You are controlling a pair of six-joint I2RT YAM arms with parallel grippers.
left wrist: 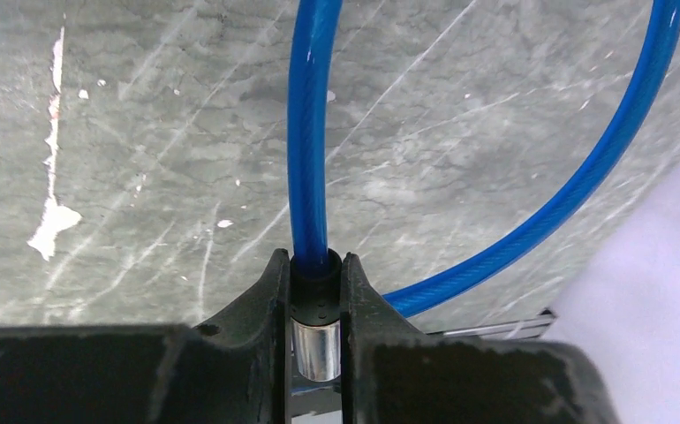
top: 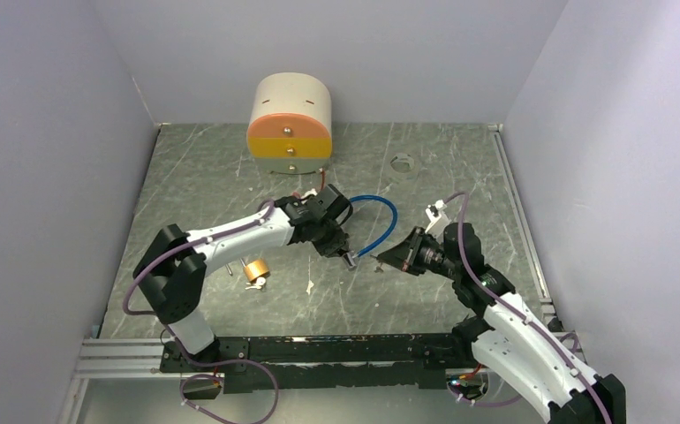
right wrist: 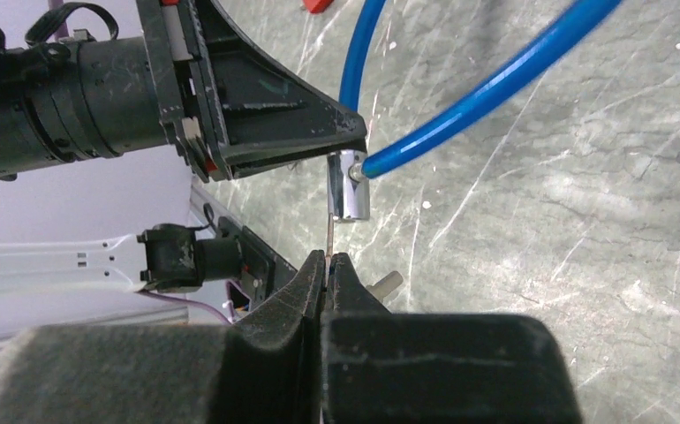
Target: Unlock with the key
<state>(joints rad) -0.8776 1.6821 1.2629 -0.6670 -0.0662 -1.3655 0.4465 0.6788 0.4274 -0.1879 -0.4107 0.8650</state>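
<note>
**Right jaws:** closed to a hairline on the key (right wrist: 329, 237). They grip its head, which they hide. Only the thin blade shows, standing up from the tips at the centre of the right wrist view. The blade tip is still a little short of the lock barrel (right wrist: 351, 187). It has not entered the keyway.

**Left jaws:** closed on that barrel, pinching its dark collar where the blue cable (left wrist: 306, 132) enters. Bright metal shows between them at the lower centre of the left wrist view.

**Location:** the lock is held off the surface (top: 460, 177), mid-frame in the top view, with the cable looping toward the upper right.

**Handling, as judged:**
- The barrel is small, hard, polished metal and is probably slippery. A grip across its flanks suits it and leaves the keyhole end free.
- The cable looks springy and may tug the barrel.
- The key is thin and light and could skew or bend if pushed off-axis. It is best held by the head.

**Also present:** a rounded drawer unit (top: 290, 119) at upper centre, with a tape ring (top: 403, 165) to its right.
</note>
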